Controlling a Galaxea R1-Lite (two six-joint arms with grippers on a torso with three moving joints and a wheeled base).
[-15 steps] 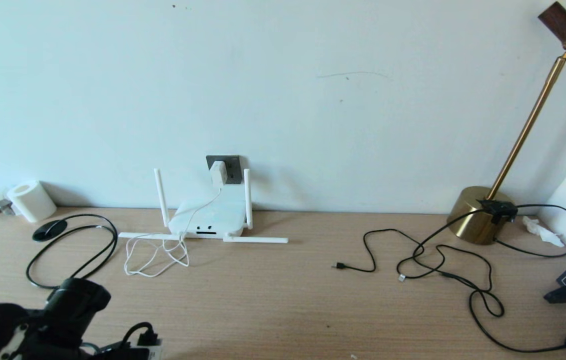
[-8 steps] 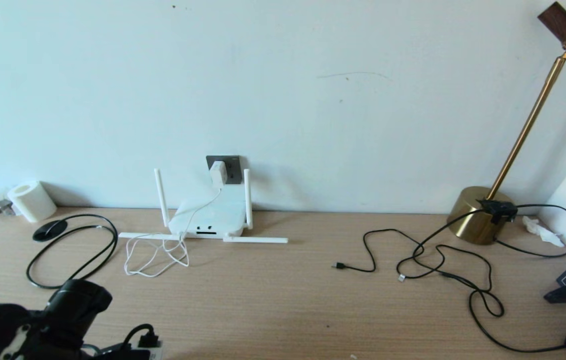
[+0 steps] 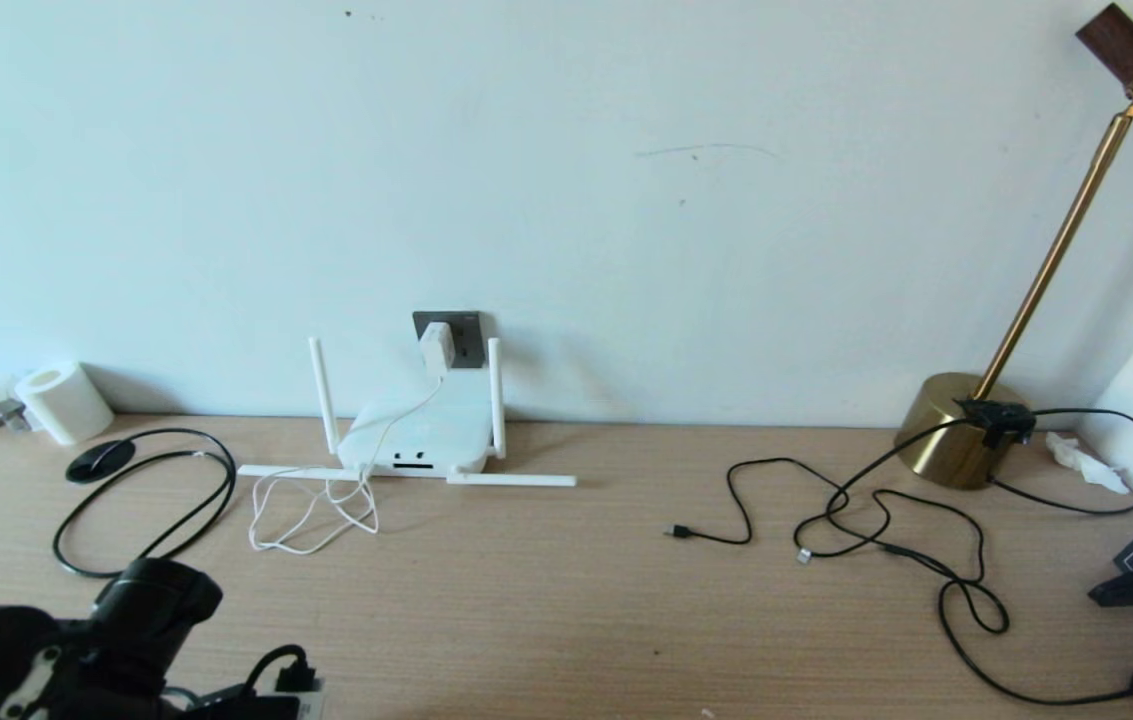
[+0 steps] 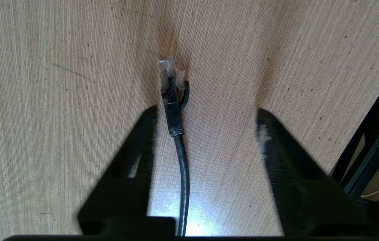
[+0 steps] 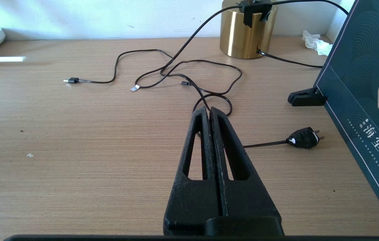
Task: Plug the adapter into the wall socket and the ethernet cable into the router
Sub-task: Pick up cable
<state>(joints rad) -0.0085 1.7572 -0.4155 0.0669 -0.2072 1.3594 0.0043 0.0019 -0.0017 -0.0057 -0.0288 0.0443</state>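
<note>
The adapter [image 3: 436, 347] is seated in the wall socket [image 3: 466, 328] above the router [image 3: 414, 438]; that half of the task is judged complete. The ethernet cable [image 4: 180, 157] lies on the table [image 3: 566, 590], its clear clip connector [image 4: 168, 75] pointing away from the left wrist, between the fingers of the left gripper [image 4: 206, 122]. The jaws are spread on either side; one finger [image 4: 144, 134] is close beside the connector boot, the other well apart, and no contact is seen.

Risks noted:
- An off-centre closure may be produced, so the connector could be pushed sideways or rolled rather than pinched.
- If the grip lands on the boot, the clip orientation may be lost, making insertion into the router's port slot harder.
- The cable's loop by the black disc [image 3: 98, 460] may drag or snag when lifted.

The right gripper [image 5: 209, 112] is parked in front of the lamp cords [image 5: 189, 72], pressed together and empty.

Containers: only a dark blue bag [image 5: 366, 80] is seen; its contents cannot be told.
</note>
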